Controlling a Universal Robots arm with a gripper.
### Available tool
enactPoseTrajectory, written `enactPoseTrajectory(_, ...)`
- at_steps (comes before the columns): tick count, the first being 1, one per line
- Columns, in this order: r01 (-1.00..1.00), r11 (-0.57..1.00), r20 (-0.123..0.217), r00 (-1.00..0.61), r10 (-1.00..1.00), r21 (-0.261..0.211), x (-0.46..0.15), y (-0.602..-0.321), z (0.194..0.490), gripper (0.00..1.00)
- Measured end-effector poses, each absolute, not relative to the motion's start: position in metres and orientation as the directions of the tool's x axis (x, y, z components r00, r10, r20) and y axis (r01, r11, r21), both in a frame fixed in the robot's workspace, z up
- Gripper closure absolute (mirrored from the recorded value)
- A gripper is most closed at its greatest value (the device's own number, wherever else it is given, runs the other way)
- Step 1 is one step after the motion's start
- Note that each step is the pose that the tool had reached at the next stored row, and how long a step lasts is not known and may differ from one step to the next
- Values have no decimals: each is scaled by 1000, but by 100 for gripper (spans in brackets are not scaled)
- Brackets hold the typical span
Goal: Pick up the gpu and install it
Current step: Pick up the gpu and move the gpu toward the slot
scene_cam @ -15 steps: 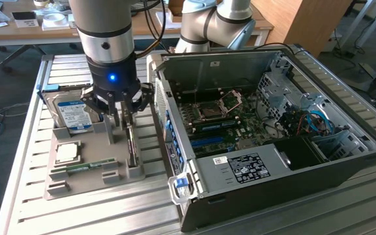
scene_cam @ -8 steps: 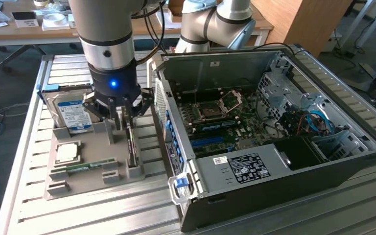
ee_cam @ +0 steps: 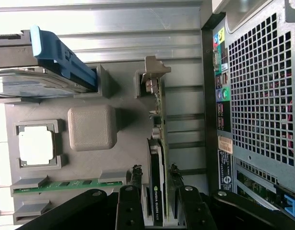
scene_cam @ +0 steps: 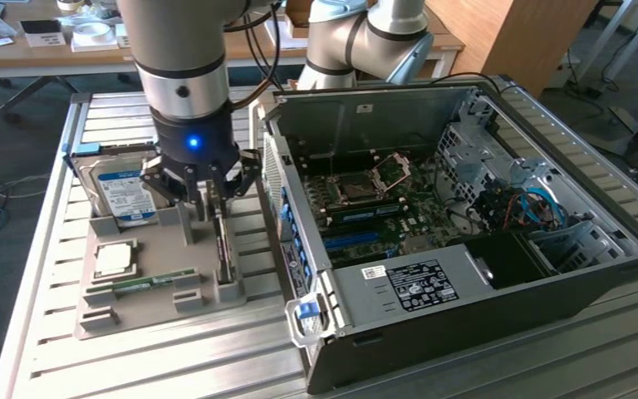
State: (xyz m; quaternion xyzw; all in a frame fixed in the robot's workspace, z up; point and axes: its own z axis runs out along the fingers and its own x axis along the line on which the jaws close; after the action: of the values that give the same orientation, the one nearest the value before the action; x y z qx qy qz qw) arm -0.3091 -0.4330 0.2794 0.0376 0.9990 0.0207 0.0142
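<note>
A slatted metal counter [scene_cam: 186, 357] is seen, with a grey holder tray [scene_cam: 142, 312] laid toward its edge at the exterior view's left. At the tray's far end a hard drive [scene_cam: 120, 193] with a blue-and-white label is propped in a slot. A square processor chip [scene_cam: 114, 258] is laid flat nearer. A green memory stick [scene_cam: 155, 282] is seated just beside it. An open computer case [scene_cam: 463, 332] is laid beside the tray, with its motherboard [scene_cam: 375, 208], power supply [scene_cam: 414, 283] and blue cables [scene_cam: 541, 208] exposed.
</note>
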Motion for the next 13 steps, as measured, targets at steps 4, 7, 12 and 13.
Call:
enactPoseTrajectory(4,75,996,-27,-997,76,42,-307,-433,280,64)
enactPoseTrajectory(7,75,996,-26,-997,76,42,-306,-433,279,64)
enactPoseTrajectory(12,74,996,-26,-997,76,42,-306,-434,277,64)
enactPoseTrajectory(13,75,996,-27,-997,76,42,-306,-435,277,64)
